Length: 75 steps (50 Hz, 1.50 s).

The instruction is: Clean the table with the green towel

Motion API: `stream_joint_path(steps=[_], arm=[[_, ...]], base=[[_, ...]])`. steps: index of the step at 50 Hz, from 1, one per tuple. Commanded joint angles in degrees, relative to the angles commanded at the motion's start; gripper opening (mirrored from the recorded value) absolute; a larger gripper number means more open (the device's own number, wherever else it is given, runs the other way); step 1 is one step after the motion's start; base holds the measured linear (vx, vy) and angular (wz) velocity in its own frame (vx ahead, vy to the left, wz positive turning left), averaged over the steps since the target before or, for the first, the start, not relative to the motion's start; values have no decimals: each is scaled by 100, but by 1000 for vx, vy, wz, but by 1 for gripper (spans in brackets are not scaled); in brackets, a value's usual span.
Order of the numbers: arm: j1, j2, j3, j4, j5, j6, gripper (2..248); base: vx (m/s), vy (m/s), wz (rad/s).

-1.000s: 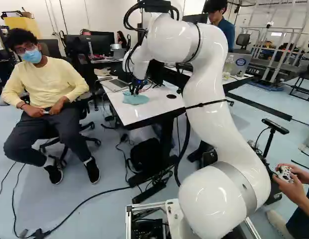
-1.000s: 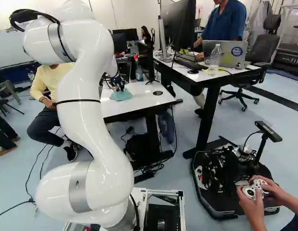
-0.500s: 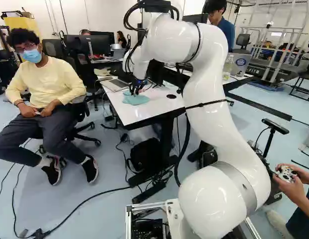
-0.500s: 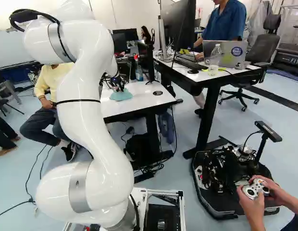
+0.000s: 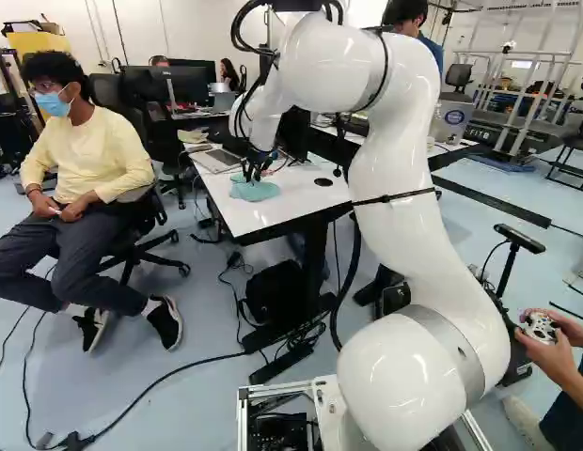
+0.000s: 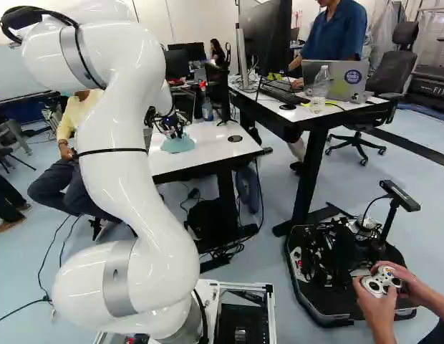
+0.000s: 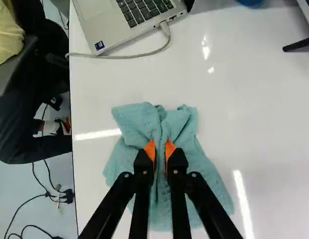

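the end effector point(image 7: 160, 151) pinches a raised fold of the green towel point(image 7: 135, 122) from both sides, while the rest of the cloth lies fanned out on the white counter point(image 7: 264, 124), near one edge. the step in hand is likely wiping: a light, even downward press should hold the spread cloth flat without grinding the grip into the surface. slow, overlapping strokes over the open side suit it best, stopping short of the cable point(image 7: 137, 56) and laptop point(image 7: 97, 17) ahead, since loose corners could snag there.
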Motion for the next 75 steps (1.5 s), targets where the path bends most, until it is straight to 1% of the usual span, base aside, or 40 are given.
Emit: stream_joint_path(steps=[9,17,32,41,49,62,75], arm=[[-87,165,230,0,0,0,44],[-203,242,336,0,0,0,44],[-453,188,262,0,0,0,44],[-575,49,70,0,0,0,44],[-610,-129,-179,0,0,0,44],[-560,-460,-647,0,0,0,44],[-450,-768,-1088,0,0,0,44]], base=[[0,0,0],[0,0,0],[0,0,0],[0,0,0],[0,0,0],[0,0,0],[0,0,0]])
